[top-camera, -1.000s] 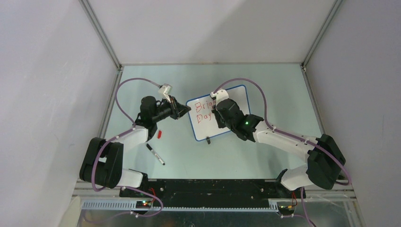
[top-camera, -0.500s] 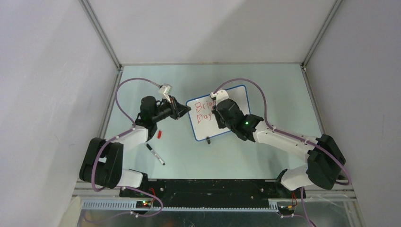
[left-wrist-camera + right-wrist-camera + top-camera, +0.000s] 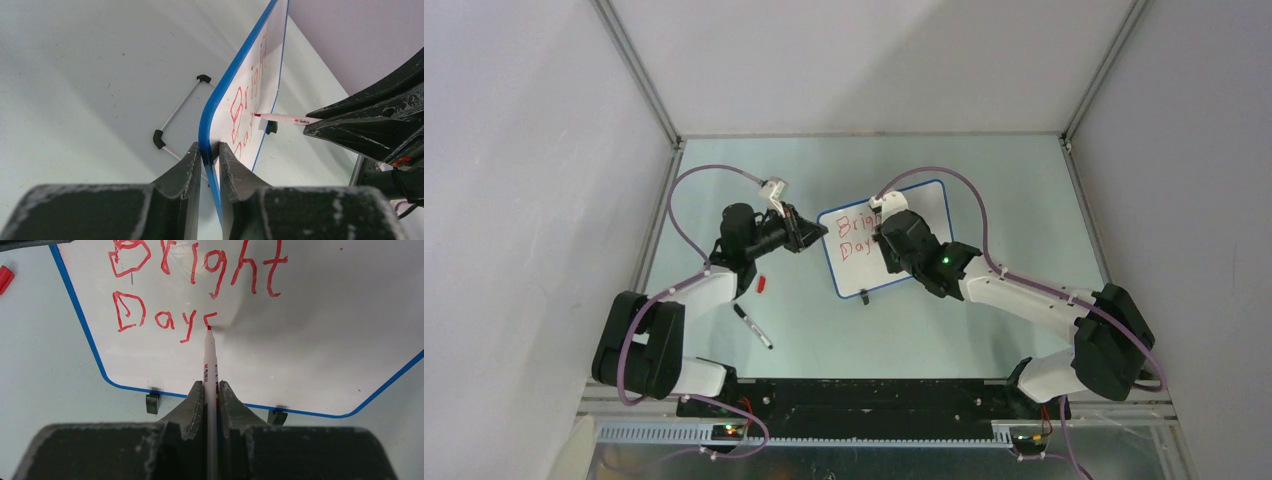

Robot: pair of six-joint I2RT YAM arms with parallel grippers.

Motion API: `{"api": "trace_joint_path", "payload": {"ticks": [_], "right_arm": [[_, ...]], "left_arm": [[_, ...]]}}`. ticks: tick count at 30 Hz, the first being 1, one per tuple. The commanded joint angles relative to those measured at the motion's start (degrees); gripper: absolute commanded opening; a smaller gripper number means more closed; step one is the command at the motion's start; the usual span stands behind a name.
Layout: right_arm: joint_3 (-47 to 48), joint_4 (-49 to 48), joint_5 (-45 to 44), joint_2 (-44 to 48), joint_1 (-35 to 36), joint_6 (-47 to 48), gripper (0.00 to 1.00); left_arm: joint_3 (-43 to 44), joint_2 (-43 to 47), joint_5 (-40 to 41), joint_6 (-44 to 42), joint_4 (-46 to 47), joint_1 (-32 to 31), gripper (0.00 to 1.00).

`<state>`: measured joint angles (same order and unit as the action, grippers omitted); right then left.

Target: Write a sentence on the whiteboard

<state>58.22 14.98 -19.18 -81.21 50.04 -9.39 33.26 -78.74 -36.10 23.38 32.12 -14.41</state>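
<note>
Right wrist view carries the relation that matters. The slim white marker pen with a red tip (image 3: 209,360) runs straight up from the right gripper (image 3: 211,387), whose jaws are pinched tight on its barrel. Its tip touches the small rectangular white whiteboard with a thin blue rim (image 3: 320,340) at the foot of a half-made "s" closing "Days".

The red handwritten sentence (image 3: 197,287) reads "Bright" over "Days", 2 lines running rightward along the whiteboard's long axis. Bare white lies right of the tip and below it, toward the whiteboard's near rim with its 2 black clip feet. I judge the next strokes must curl the "s" shut, and any further word would fit nearer that rim.

The right arm does the writing. The left gripper (image 3: 210,152) is narrowly clamped on the whiteboard's left blue rim, steadying it. Top view puts the whiteboard on the pale green table (image 3: 1024,190) between the 2 arms, slightly skewed. The letters look uneven but legible.
</note>
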Motion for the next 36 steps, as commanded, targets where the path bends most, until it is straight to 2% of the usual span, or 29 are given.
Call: {"api": "trace_joint_path", "payload": {"ticks": [1, 36], "right_arm": [[1.5, 0.7, -2.7, -0.4, -0.7, -0.3, 0.00], [0.8, -0.2, -1.0, -1.1, 1.7, 0.7, 0.00]], "left_arm": [[1.3, 1.4, 0.7, -2.7, -1.5, -0.4, 0.20], [1.2, 1.5, 0.7, -2.7, -1.5, -0.5, 0.20]]}}
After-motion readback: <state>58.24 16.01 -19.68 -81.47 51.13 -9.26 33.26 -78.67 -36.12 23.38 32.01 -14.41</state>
